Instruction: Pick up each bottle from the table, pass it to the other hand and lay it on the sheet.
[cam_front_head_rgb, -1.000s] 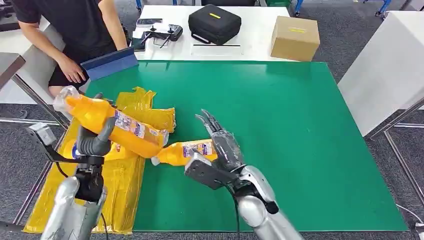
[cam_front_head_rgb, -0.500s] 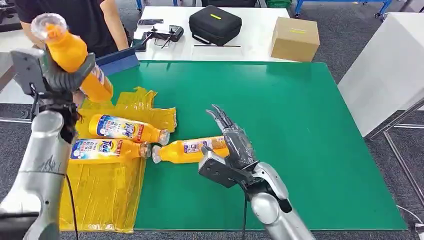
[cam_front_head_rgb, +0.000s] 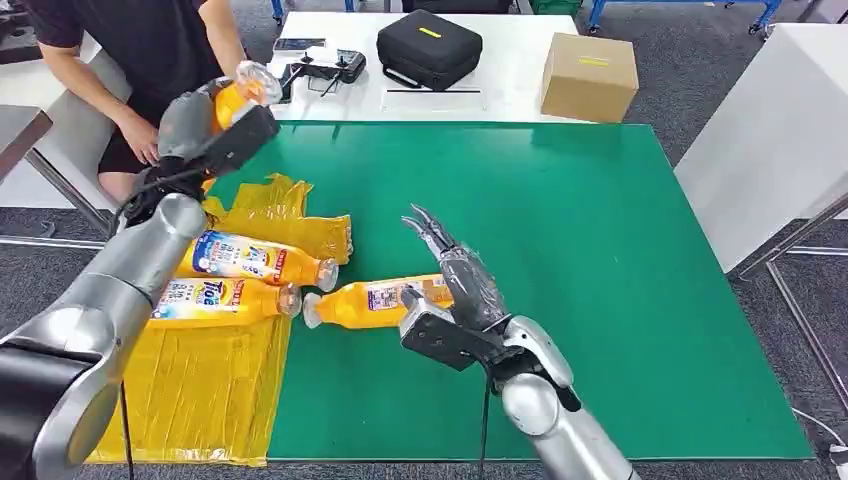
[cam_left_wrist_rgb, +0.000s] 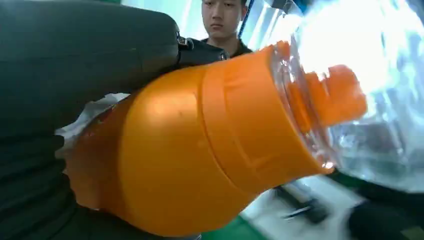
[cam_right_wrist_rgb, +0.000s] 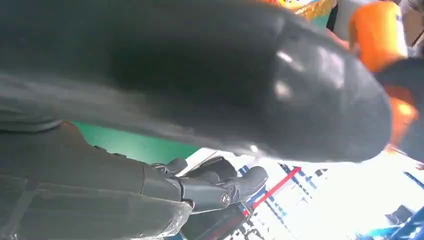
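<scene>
**Head view: one bottle aloft, three lying below**

Left hand (cam_front_head_rgb: 190, 125) is raised above the far left corner of the green table (cam_front_head_rgb: 600, 300), gripping an orange bottle (cam_front_head_rgb: 235, 95) with its clear capped end pointing toward the white table (cam_front_head_rgb: 500, 70). The left wrist view confirms this grip: dark fingers (cam_left_wrist_rgb: 75, 75) wrap the bottle's body (cam_left_wrist_rgb: 200, 145).

Right hand (cam_front_head_rgb: 465, 290) is held high over the green mat with fingers extended and apart, partly hiding the base end of a second orange bottle (cam_front_head_rgb: 375, 300), which lies on its side. It does not grip this bottle.

Two more bottles (cam_front_head_rgb: 255, 258) (cam_front_head_rgb: 215, 298) lie on their sides on the yellow sheet (cam_front_head_rgb: 200, 390) at the table's left edge.

Beyond, a person (cam_front_head_rgb: 150, 60) sits at the far left. A black case (cam_front_head_rgb: 430, 45) and a cardboard box (cam_front_head_rgb: 590, 75) stand on the white table.
</scene>
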